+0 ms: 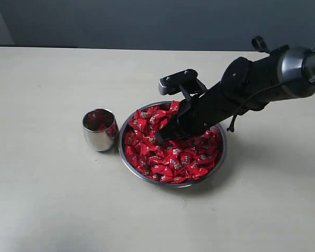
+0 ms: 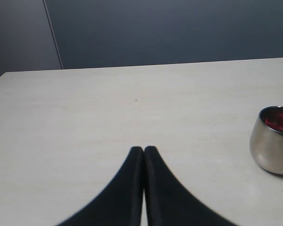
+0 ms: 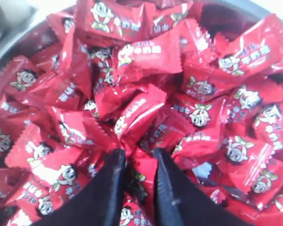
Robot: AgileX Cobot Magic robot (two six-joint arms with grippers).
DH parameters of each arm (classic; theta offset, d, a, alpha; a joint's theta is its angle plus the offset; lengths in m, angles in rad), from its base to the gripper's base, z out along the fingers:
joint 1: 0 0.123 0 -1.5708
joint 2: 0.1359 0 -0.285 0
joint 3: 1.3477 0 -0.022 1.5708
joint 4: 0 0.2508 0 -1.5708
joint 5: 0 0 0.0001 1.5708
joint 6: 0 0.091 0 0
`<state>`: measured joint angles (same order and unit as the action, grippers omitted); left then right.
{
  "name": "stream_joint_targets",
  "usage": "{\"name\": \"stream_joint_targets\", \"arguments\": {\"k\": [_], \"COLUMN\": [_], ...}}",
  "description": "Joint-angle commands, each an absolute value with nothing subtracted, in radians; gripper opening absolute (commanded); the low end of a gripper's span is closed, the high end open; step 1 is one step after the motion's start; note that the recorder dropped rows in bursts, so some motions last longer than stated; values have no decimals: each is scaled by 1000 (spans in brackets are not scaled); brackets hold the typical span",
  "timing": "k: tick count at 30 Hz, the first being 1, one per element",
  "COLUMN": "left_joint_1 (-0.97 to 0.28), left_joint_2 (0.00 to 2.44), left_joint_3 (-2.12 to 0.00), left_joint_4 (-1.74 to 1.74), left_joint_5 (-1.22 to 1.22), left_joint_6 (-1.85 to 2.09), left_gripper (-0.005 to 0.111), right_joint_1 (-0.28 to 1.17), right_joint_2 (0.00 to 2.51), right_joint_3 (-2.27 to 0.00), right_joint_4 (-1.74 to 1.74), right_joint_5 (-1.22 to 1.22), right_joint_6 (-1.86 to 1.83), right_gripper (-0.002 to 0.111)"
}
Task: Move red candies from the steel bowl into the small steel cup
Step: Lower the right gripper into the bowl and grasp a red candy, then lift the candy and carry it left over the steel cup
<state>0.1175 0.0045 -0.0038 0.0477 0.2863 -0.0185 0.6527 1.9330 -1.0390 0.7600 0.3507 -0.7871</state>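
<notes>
Steel bowl (image 1: 172, 185) on a pale table (image 1: 47, 199), heaped to its rim with red candies (image 1: 173, 157); small steel cup (image 1: 99, 130) upright just beside the bowl, on the side away from the right arm, apart from the rim, with red showing inside it. Right gripper (image 1: 163, 137) reaches down into the bowl, tips sunk in the heap near its centre; in the wrist view its fingers (image 3: 114, 188) stand close together with one red wrapper pinched between them. Left gripper (image 2: 144, 149) has its jaws pressed together, holding nothing, above bare table with the cup (image 2: 272, 146) near; its place relative to the bowl cannot be told.
</notes>
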Motion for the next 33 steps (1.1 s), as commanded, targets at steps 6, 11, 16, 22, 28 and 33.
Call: {"name": "stream_joint_targets", "arguments": {"k": [6,11,16,22,28,33], "left_joint_1": [118,118,118,118,118,118], "left_joint_2": [0,0,0,0,0,0], "left_joint_3": [0,0,0,0,0,0], "left_joint_4": [46,46,46,46,46,46], "left_joint_5": [285,285,285,285,285,285], "left_joint_6": [-20,-20,-20,-20,-20,-20], "left_gripper": [0,0,0,0,0,0], "right_joint_1": [651,651,651,648,624,578], "right_joint_2": [1858,1834,1807,1764,1730,1698], "right_joint_3": [-1043,-1043,-1043,-1043,-1043,-1041], "right_joint_4": [730,711,662,588,575,567], "right_joint_5": [346,352,354,359,386,384], "right_joint_6": [-786,-772,-730,-654,-650,-609], "right_gripper": [-1,-1,-1,-1,-1,-1]}}
